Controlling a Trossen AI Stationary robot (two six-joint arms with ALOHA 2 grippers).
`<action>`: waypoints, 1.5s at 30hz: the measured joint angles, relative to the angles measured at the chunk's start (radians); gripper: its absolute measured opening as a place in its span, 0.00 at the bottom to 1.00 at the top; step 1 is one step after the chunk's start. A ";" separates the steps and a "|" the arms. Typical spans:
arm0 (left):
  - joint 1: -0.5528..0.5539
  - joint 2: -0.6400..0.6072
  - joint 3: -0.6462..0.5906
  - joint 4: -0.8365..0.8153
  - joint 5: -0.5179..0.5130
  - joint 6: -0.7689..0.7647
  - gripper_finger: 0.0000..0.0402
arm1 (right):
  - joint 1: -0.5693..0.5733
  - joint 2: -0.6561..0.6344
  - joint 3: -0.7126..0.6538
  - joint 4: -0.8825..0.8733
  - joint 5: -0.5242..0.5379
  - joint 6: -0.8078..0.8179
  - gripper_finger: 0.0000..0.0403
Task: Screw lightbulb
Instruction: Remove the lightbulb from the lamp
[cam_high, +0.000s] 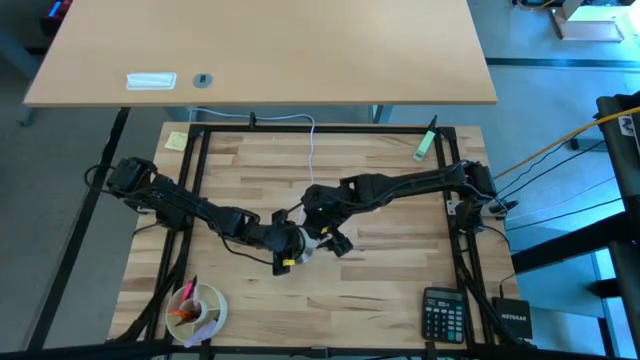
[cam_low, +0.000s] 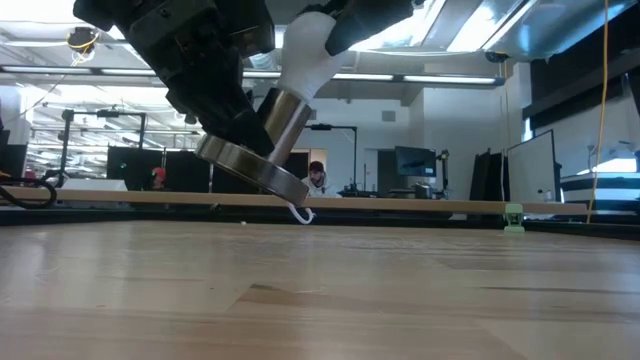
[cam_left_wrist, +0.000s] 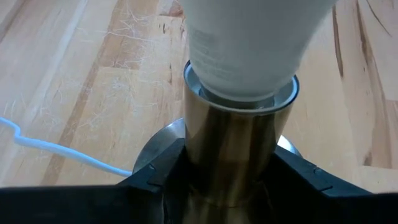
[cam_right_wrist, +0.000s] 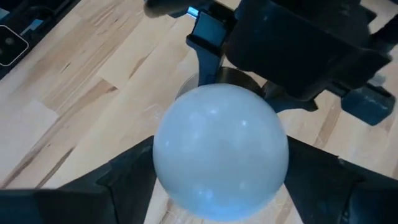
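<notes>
Bulb (cam_low: 305, 55) seated in socket (cam_low: 262, 140), upper-left low view, lifted off surface (cam_low: 400, 290), tilted; axes in line. Left gripper (cam_left_wrist: 227, 186) clamps socket; right gripper (cam_right_wrist: 217, 168) closed round globe.

Lightbulb (cam_low: 305, 50) sits in socket (cam_low: 262, 150), tilted above table (cam_low: 400, 290), between both arms

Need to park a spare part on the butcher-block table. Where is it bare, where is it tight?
Bare: the strip between the bowl and the calculator, and the far-left patch near the yellow sticky note. Crowded: the centre, where the left gripper clamps the socket and the right gripper holds the lightbulb, cord trailing behind.
</notes>
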 joint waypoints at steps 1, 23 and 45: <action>0.000 0.000 0.000 0.000 0.000 0.000 0.40 | 0.000 0.000 0.000 0.005 0.001 0.000 0.80; 0.001 0.000 0.000 0.001 -0.002 0.003 0.40 | 0.000 -0.003 0.284 -0.413 0.075 0.380 0.89; 0.006 0.000 0.000 0.006 -0.005 -0.133 0.40 | -0.007 -0.001 0.102 -0.139 0.075 1.387 0.89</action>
